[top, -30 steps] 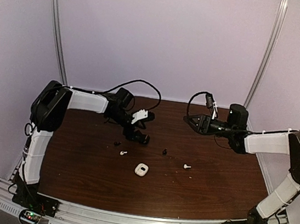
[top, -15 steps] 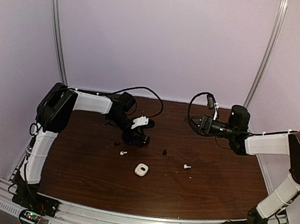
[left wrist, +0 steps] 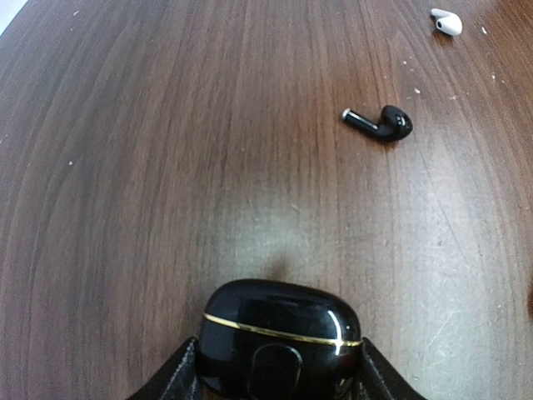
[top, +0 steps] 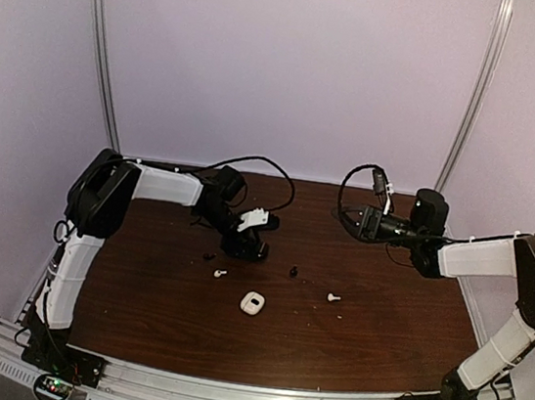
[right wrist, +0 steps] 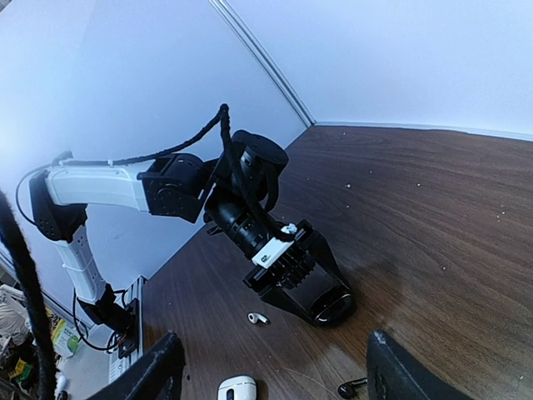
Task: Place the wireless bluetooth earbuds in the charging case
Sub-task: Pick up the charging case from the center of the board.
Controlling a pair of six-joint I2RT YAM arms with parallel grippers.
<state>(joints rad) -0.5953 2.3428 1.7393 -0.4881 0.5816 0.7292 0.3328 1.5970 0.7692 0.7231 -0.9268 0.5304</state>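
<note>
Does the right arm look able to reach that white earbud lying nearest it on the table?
Probably yes: the right gripper hangs open above the table, with nothing between it and the white earbud.

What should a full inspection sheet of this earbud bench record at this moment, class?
Surface: dark brown wooden table, finely speckled.
Job's things: glossy black gold-lined charging case; white oval charging case; two white stemmed earbuds and two black earbuds, all four earbuds loose on the table.
Clutter: nothing seen.
Grippers: left gripper has its jaws against the black case's sides; right gripper open, empty, raised.
Cables: black cable loops at each wrist.
Surroundings: pale lilac walls; grey metal rail at the near edge.
</note>
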